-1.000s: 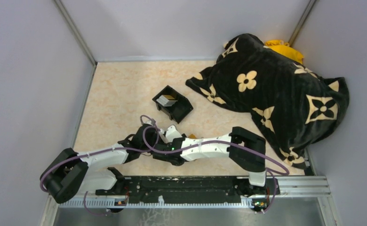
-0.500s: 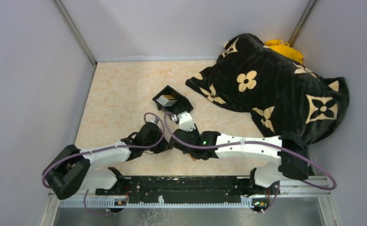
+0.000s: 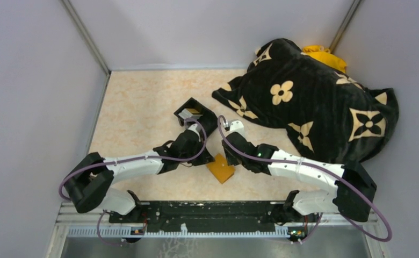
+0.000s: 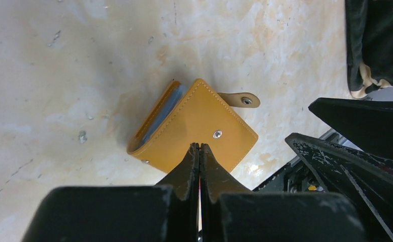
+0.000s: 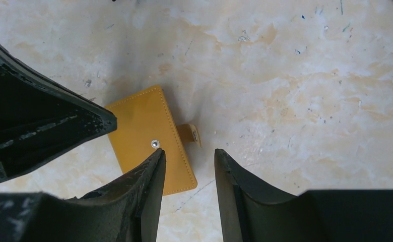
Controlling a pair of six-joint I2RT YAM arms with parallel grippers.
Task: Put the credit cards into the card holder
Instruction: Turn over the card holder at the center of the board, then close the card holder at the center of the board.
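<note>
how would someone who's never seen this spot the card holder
On the beige marbled table, between the left arm and right arm, the card holder lies flat and folded. It is an orange-tan square with a snap tab, unlike the black box beyond it.

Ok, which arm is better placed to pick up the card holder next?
Probably right: the right end effector is open above the closed card holder, near the tab edge. The left end effector also points at the holder but is shut, so it would need to open first.
</note>
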